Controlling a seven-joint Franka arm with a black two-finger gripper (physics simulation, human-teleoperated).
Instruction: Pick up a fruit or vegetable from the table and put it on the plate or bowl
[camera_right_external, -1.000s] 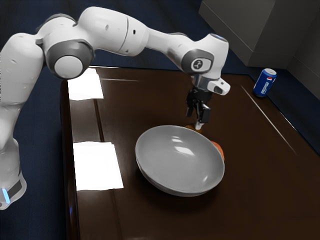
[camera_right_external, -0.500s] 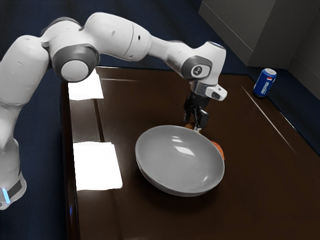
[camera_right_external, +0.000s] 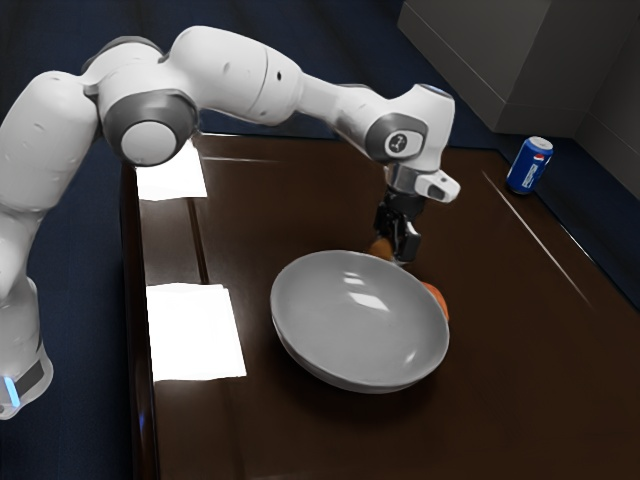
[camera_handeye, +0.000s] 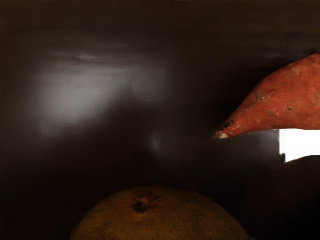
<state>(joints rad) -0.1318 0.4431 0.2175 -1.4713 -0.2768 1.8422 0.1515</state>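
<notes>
- End effector (camera_right_external: 396, 243): low over the surface (camera_right_external: 300, 200), just behind the far rim of the bowl (camera_right_external: 300, 330). Whether it is open or closed cannot be told from either view.
- Round brown fruit (camera_handeye: 157, 215): directly under the hand in the wrist view, stem scar uppermost. A small orange-brown shape beside the end effector in the exterior view is probably the same fruit. It rests on the surface, outside the bowl.
- Sweet potato (camera_handeye: 280, 102): near the fruit but apart from it, pointed tip towards it. In the exterior view it shows past the bowl's rim on the exterior view's right.
- Handling, as judged: the fruit looks firm, matte-skinned and light. Its curved sides offer no flat, so an off-centre hold may let it roll or squirt out (the dull skin should help against slip).
- Hold, as judged: across the widest girth, centred on the stem scar, with moderate force to avoid bruising.
- Bowl: grey, wide and empty. A short lift over its far-side rim would bring the fruit in.
- Soda can (camera_right_external: 529, 165): near the far edge, well apart from the work.
</notes>
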